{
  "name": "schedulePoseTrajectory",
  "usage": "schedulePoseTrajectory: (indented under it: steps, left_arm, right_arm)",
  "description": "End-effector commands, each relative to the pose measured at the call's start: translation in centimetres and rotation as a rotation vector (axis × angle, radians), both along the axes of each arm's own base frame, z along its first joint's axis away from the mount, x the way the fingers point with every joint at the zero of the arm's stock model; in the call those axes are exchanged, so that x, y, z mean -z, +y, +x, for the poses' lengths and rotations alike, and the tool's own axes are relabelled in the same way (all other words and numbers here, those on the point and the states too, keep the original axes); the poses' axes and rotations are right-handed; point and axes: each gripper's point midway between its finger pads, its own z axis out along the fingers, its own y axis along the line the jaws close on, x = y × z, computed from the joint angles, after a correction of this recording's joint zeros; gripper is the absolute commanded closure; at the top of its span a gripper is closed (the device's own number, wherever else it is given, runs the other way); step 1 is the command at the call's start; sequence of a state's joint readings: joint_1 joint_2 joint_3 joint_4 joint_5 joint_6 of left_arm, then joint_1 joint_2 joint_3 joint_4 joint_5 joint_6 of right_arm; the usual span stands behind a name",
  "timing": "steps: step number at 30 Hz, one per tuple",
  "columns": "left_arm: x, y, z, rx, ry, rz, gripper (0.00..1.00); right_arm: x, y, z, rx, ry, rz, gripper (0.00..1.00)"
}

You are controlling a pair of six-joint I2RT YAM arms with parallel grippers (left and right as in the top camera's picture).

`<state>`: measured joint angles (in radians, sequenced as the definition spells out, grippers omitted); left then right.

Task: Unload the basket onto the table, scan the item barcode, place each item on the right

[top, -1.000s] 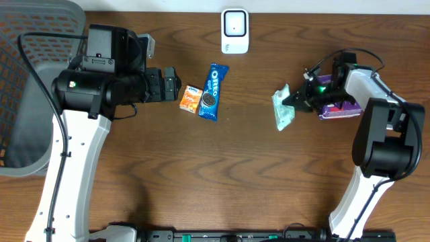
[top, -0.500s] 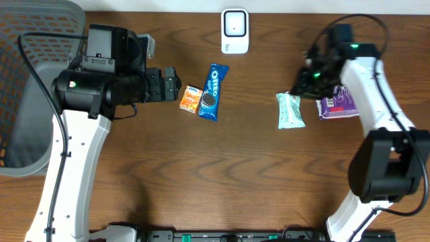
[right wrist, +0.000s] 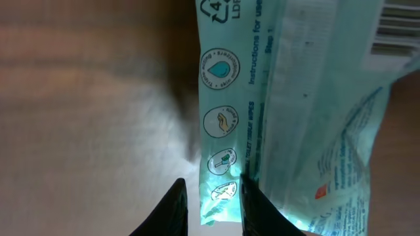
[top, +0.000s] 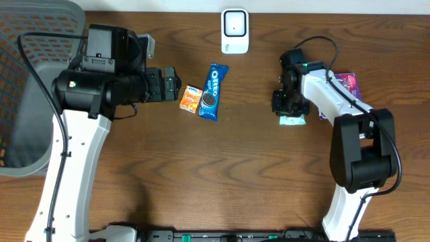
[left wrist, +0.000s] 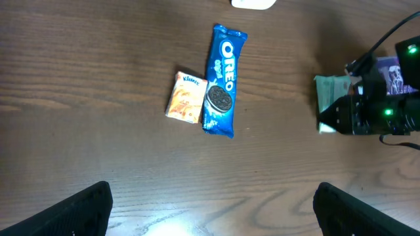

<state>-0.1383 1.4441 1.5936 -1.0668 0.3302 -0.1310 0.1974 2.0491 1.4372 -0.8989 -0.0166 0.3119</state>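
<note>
wipes packet was a crinkled mint-green pouch, icons and barcode facing the wrist cam, one edge between the right gripper's parted fingers. White scanner sat well apart, up-left of it.

Wooden table: scanner, Oreo pack, tissues

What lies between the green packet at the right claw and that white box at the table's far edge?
Nothing visible: only bare table between the green packet and the white box; the Oreo pack lies well aside.
</note>
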Motion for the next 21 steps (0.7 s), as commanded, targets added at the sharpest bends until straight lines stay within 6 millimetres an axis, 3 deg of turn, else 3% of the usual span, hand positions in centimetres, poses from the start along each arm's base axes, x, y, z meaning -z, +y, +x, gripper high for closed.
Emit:
schedulePoseTrajectory:
  steps: [1,6,9,11,14,16,21]
  left_arm:
    - [0.2,0.2,0.0,-0.009,0.005,0.008,0.02]
    - [0.2,0.2,0.0,-0.009,0.005,0.008,0.02]
    - [0.2,0.2,0.0,-0.009,0.005,0.008,0.02]
    - [0.2,0.2,0.0,-0.009,0.005,0.008,0.02]
    - [0.2,0.2,0.0,-0.009,0.005,0.008,0.02]
    - [0.2,0.2,0.0,-0.009,0.005,0.008,0.02]
    - [0.2,0.2,0.0,-0.009,0.005,0.008,0.02]
  right_arm:
    - [1.1,-3.5,0.7,0.051,-0.023,-0.114,0.76]
    - [0.9,-4.2,1.2,0.020,-0.030,-0.107,0.73]
    - [-0.2,-3.1,1.2,0.015,-0.009,-0.046,0.72]
    - [-1.4,-1.7,1.5,0.003,-0.006,0.014,0.64]
    - [-4.1,1.1,2.5,-0.017,-0.017,0.146,0.42]
    - [-6.3,4.1,3.4,-0.048,-0.047,0.293,0.30]
    - [-7.8,9.6,5.5,-0.122,-0.153,0.503,0.10]
